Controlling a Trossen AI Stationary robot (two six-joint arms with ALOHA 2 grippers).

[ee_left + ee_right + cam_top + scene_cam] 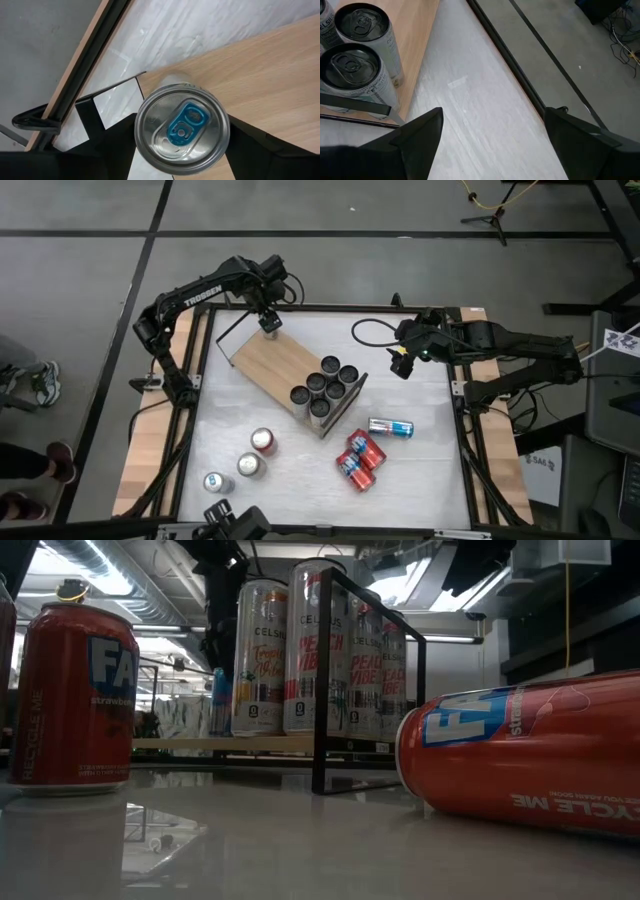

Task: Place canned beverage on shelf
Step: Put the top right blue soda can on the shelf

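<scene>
At the upper left of the high view, my left gripper (269, 321) sits over the far end of the shelf (280, 361). Its jaws are spread on both sides of a silver can with a blue tab (181, 128), standing upright on the wood near the shelf's corner; I cannot tell if they touch it. Six tall cans (326, 385) crowd the shelf's other end. My right gripper (401, 364) waits at the upper right, jaws open and holding nothing, over the white tabletop (420, 470).
</scene>
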